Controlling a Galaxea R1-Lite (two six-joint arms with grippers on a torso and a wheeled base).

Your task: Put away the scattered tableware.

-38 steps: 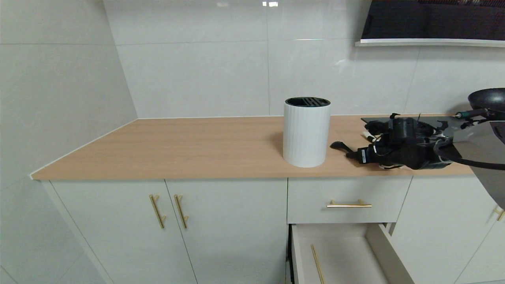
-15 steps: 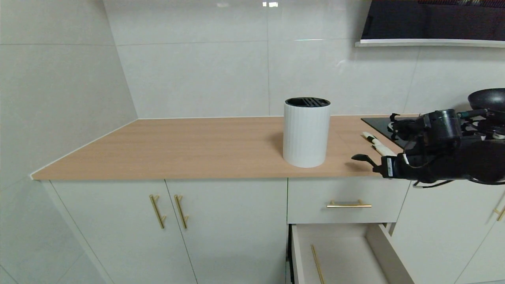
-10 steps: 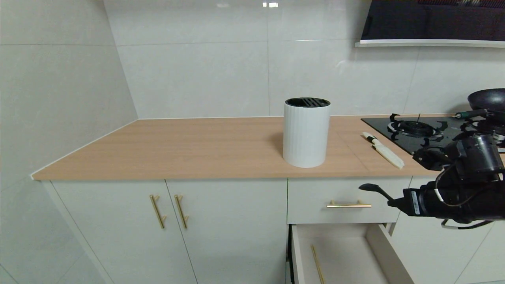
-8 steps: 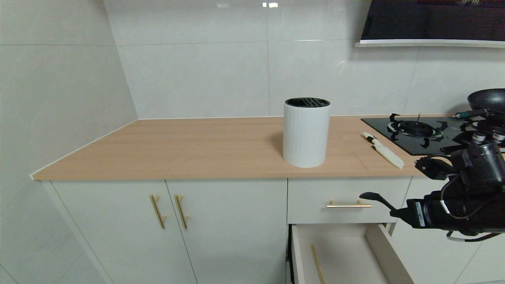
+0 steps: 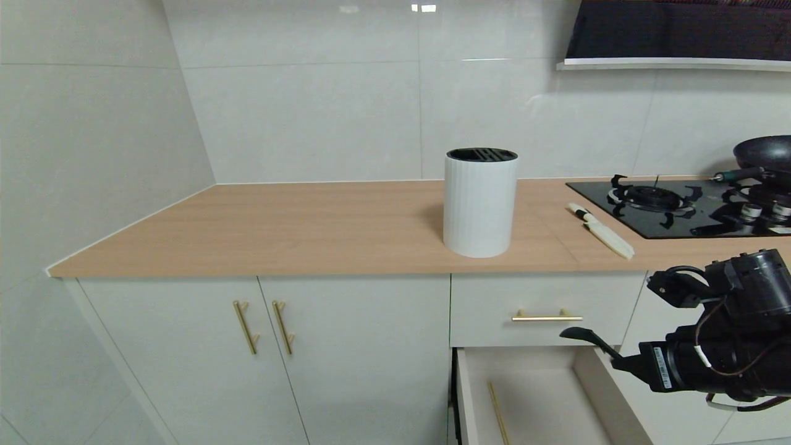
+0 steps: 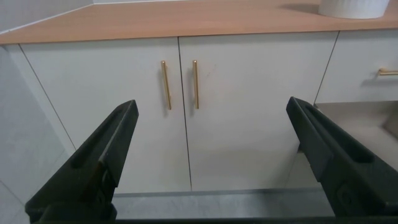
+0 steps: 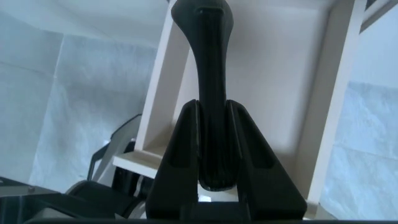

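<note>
The black utensil [image 5: 584, 337] is clamped in the right gripper [image 5: 623, 363], hanging in the air over the near right corner of the open drawer [image 5: 587, 378], below the counter edge. In the right wrist view the two fingers [image 7: 179, 149] are closed on its slim shaft, and the flared, rounded end [image 7: 202, 25] sticks out well past them. We cannot tell whether that end is a small spoon bowl or only a handle tip.

We judge it light, stiff and probably smooth plastic. A narrow, slick shaft like this could pivot or slide between the pads, so the grip belongs on the straight part, as it is now, not on the curved end. It should survive a short drop, so a low release into the drawer looks safe.

A thin pale stick [image 5: 497, 413], perhaps a chopstick, lies on the drawer floor towards the left wall.

On the wooden countertop [image 5: 309, 228] a cream knife [image 5: 602, 232] lies between the white ribbed holder [image 5: 480, 204] and the gas hob [image 5: 680, 207]. We would take the knife by its handle end, though we cannot tell whether the blade is bare.

The left gripper [image 6: 211, 109] has its jaws spread wide and empty, low before the cabinet doors [image 6: 180, 84].
</note>
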